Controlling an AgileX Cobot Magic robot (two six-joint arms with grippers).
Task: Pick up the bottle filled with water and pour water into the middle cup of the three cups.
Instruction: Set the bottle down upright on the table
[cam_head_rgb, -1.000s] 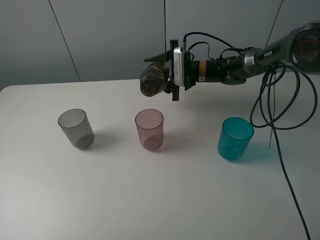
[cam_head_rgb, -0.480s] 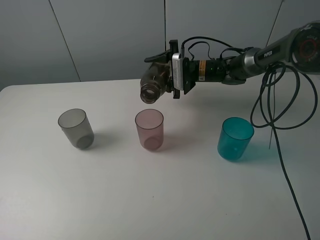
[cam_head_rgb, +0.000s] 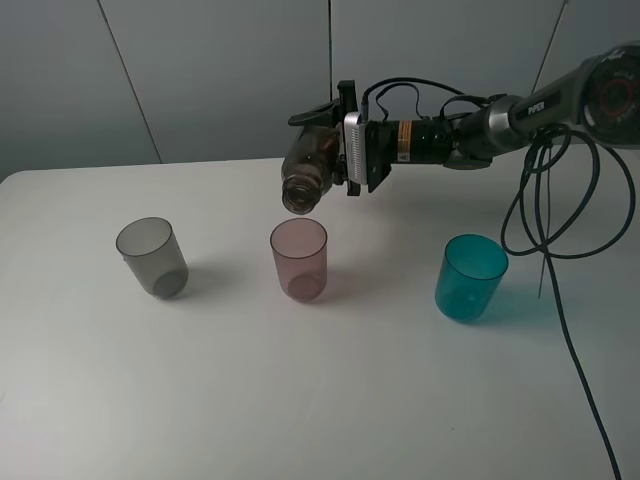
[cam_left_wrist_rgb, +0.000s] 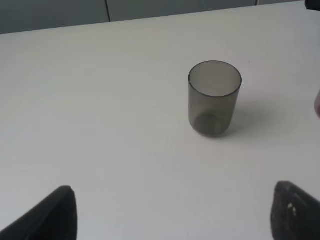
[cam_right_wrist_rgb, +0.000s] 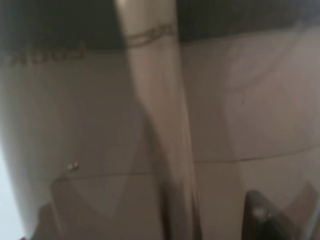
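Grip on the smoky bottle (cam_head_rgb: 303, 180) looks sound: the right gripper (cam_head_rgb: 328, 152) pinches its stiff, smooth, probably slippery body, while the left gripper (cam_left_wrist_rgb: 175, 212) is spread, empty.

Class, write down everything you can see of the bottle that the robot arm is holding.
The bottle is slim, made of see-through smoky brown plastic, with a capless open neck. It hangs in the air, tipped steeply, its mouth pointing down toward the pale pink cup. It sits above the cup without touching it. The right gripper clamps its body, and nothing else touches it. No stream of water shows, and its fill level cannot be told.
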